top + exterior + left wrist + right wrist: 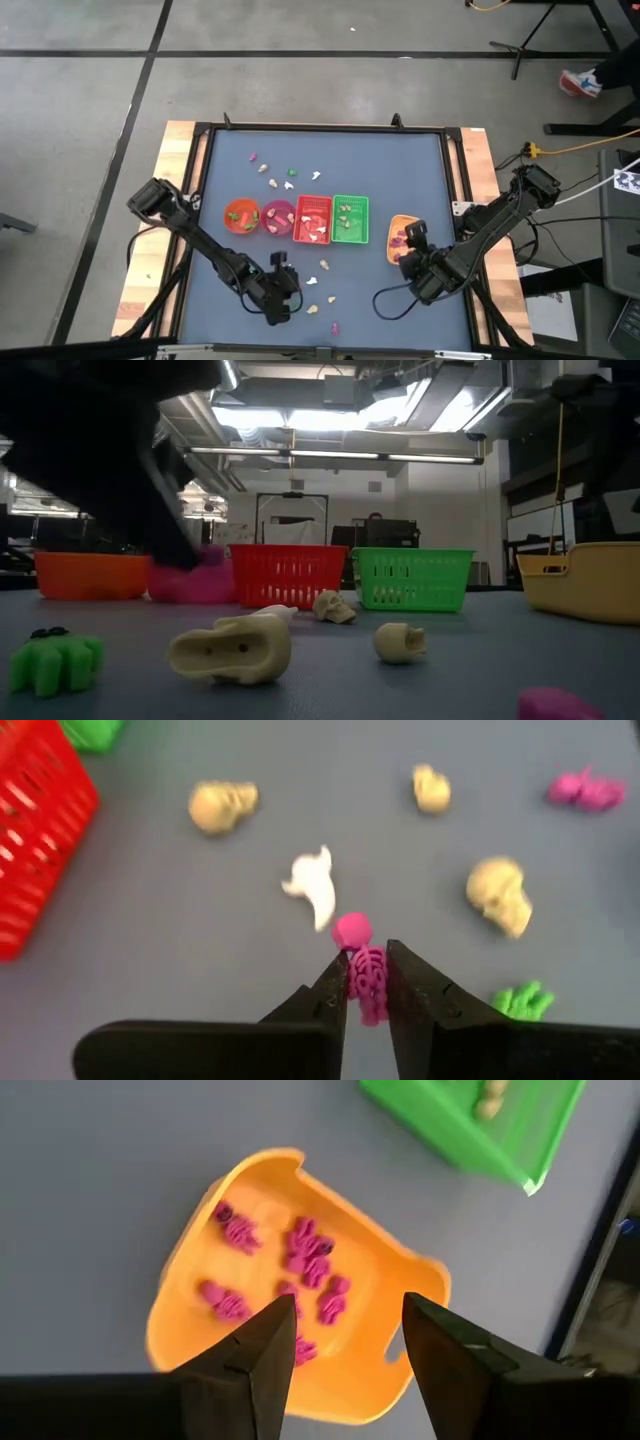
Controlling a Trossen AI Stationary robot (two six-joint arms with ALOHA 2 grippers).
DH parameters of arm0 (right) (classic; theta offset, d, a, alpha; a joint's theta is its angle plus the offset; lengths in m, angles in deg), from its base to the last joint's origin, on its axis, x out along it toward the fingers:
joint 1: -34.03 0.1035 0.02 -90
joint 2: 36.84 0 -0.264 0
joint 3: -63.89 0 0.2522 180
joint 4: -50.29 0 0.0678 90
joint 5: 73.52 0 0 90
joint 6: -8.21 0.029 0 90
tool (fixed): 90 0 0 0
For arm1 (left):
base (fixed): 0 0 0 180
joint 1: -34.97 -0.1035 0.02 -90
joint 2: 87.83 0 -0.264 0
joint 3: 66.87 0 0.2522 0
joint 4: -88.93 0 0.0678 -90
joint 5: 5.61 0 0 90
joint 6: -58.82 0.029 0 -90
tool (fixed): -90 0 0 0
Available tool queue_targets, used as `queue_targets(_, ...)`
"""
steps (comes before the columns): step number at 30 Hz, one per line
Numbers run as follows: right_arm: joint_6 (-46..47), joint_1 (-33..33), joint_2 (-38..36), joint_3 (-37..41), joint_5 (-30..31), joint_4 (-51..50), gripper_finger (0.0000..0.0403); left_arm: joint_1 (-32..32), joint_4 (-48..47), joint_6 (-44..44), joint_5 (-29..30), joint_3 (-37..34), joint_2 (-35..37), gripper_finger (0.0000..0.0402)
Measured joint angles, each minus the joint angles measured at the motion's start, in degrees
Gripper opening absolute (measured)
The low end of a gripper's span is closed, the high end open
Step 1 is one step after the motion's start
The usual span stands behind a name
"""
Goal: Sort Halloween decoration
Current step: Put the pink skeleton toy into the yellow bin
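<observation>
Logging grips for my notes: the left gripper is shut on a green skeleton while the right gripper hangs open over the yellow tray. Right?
Not quite. In the left wrist view the left gripper is shut on a pink skeleton, not green. The right gripper does hang open over the yellow tray.

No text, label, brand, number or sign can be read in any of the views.
</observation>
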Motion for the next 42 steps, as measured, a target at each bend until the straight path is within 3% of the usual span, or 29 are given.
queue_targets(9, -14.0, 0.0, 0.0, 0.0, 12.5, 6.4, 0.0184, -5.1, 1.4, 2.2, -4.2, 0.0, 3.0, 0.0032)
queue_targets(15, -29.6, 0.0, 0.0, 0.0, 25.8, 15.1, 0.0184, -10.0, 4.1, 11.4, -9.3, 0.1, 4.5, 0.0032)
queue_targets(19, -40.4, -0.3, 0.0, 0.0, 28.3, 21.0, 0.0184, -14.1, 9.0, 18.4, -13.8, 0.1, 4.5, 0.0032)
queue_targets(27, -54.2, -5.4, 0.0, 0.0, 20.9, 36.4, 0.0184, -20.4, 17.7, 24.2, -22.7, 0.2, 4.5, 0.0032)
queue_targets(33, -62.5, -10.5, 0.0, 0.0, 7.3, 47.8, 0.0184, -22.9, 19.6, 24.3, -26.1, 0.2, 4.5, 0.0032)
queue_targets(37, -69.5, -13.0, 0.2, 0.0, 1.0, 51.6, 0.0184, -23.6, 20.7, 24.3, -27.8, 0.2, 4.5, 0.0032)
queue_targets(42, -74.0, -14.9, 0.8, 0.0, -2.2, 54.8, 0.0184, -24.2, 26.1, 24.3, -29.6, 0.2, 4.5, 0.0032)
